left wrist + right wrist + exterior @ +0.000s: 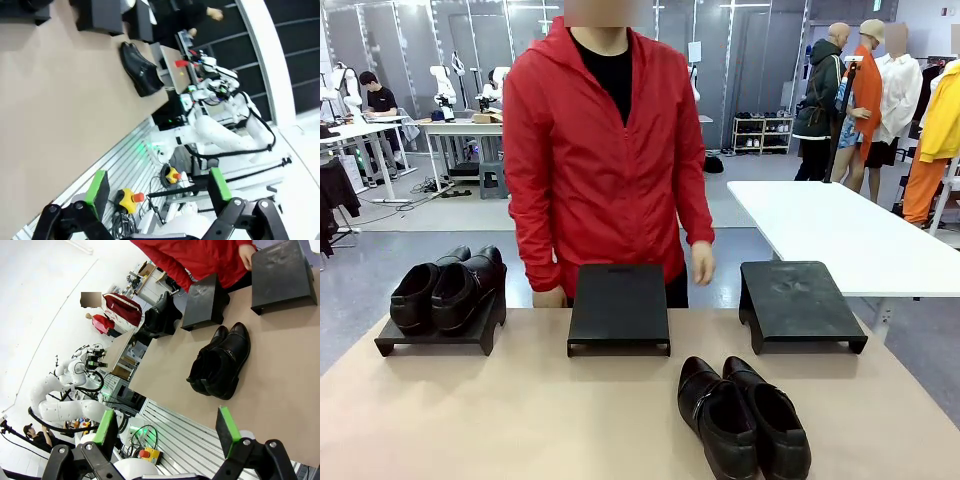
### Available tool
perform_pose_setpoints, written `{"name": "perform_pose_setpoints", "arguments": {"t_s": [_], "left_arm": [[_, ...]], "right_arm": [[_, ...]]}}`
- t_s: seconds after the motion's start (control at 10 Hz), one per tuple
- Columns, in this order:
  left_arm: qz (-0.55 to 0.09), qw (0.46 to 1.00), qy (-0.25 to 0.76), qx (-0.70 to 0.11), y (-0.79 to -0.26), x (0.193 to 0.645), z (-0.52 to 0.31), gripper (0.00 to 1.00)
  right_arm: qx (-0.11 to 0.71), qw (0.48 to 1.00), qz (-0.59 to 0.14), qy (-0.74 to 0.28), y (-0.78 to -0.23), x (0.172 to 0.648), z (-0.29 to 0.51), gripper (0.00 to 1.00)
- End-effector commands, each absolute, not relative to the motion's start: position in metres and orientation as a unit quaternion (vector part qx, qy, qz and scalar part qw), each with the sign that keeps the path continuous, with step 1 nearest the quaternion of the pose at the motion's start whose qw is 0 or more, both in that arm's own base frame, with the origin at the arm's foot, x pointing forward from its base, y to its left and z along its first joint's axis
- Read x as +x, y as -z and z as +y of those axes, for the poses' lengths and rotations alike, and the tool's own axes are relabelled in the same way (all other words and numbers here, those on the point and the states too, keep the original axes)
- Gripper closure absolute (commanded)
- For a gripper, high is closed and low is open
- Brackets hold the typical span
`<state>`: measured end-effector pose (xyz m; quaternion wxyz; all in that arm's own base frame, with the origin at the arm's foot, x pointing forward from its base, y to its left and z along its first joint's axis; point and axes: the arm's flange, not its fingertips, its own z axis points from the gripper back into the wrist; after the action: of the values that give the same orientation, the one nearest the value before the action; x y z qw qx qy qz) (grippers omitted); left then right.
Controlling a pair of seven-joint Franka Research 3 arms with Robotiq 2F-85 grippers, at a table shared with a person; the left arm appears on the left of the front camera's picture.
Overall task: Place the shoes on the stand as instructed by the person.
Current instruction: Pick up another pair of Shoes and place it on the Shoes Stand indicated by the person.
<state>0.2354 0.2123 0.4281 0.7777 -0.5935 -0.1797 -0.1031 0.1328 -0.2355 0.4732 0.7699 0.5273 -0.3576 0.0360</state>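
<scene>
One pair of black shoes (450,290) stands on the left stand (440,338). A second black pair (742,418) lies on the table near its front right. The middle stand (619,308) and right stand (798,303) are bare. The person (605,150) in a red jacket stands behind the middle stand, with a hand (701,265) hanging at its right. My left gripper (157,192) is open and held back off the table edge, with a loose shoe (141,69) far ahead of it. My right gripper (167,430) is open too, well short of the loose pair (222,362).
The tan table (520,420) has free room at its front left. A white table (840,230) stands behind on the right. The other arm's white base (65,410) and the robot frame's rails (170,435) lie below the table's near edge.
</scene>
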Motion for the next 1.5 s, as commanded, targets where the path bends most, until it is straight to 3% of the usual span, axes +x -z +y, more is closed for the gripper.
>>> {"name": "perform_pose_setpoints", "arguments": {"t_s": [0.0, 0.2, 0.3, 1.4], "left_arm": [[-0.169, 0.769, 0.123, -0.604, -0.419, 0.253, 0.224, 0.0], [-0.16, 0.778, 0.116, -0.597, -0.429, 0.267, 0.22, 0.0], [-0.17, 0.77, 0.114, -0.604, -0.409, 0.245, 0.216, 0.0], [-0.17, 0.77, 0.114, -0.604, -0.409, 0.245, 0.216, 0.0]], "right_arm": [[0.527, 0.765, -0.369, -0.041, -0.475, 0.128, -0.236, 0.0], [0.527, 0.765, -0.369, -0.041, -0.475, 0.128, -0.236, 0.0], [0.527, 0.765, -0.369, -0.041, -0.475, 0.128, -0.236, 0.0], [0.527, 0.765, -0.369, -0.041, -0.475, 0.128, -0.236, 0.0]]}}
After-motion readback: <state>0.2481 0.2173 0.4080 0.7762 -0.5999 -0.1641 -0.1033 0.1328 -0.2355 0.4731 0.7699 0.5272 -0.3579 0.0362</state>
